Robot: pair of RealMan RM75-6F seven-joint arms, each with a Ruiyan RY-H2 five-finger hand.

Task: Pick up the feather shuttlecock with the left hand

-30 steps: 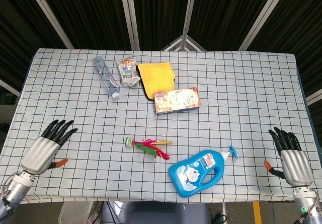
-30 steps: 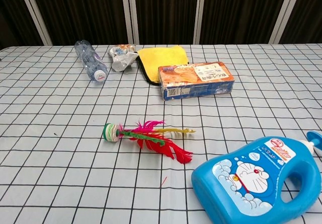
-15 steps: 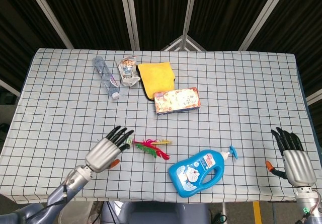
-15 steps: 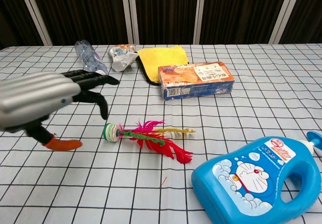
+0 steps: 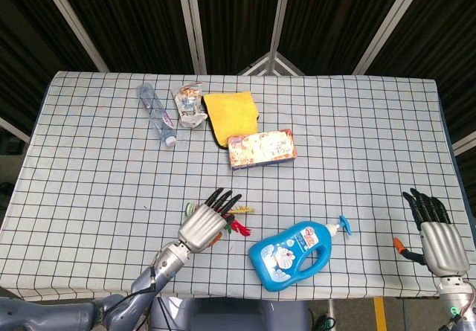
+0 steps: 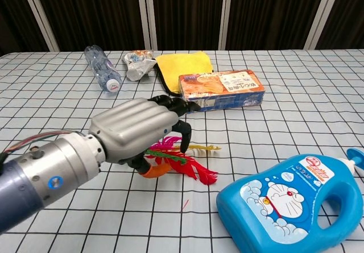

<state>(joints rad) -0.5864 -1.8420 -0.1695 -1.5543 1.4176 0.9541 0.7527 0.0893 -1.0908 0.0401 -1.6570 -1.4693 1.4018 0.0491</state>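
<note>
The feather shuttlecock (image 5: 242, 227) lies on the checked tablecloth near the front centre, with pink, red and yellow feathers (image 6: 190, 166) pointing right. My left hand (image 5: 205, 224) is spread over its base end and covers the green base in the chest view. The fingers (image 6: 170, 106) reach past it, slightly curled, and the orange-tipped thumb sits low beside the feathers. I see no grip on the shuttlecock. My right hand (image 5: 432, 227) rests at the table's front right edge, fingers apart and holding nothing.
A blue detergent bottle (image 5: 296, 254) lies just right of the shuttlecock. Further back are a tissue box (image 5: 261, 148), a yellow cloth (image 5: 230, 113), a crumpled wrapper (image 5: 188, 104) and a lying water bottle (image 5: 156, 113).
My left hand has swept from the table's front left corner rightward until it covers the shuttlecock's base. The shuttlecock and the right hand have stayed put.
</note>
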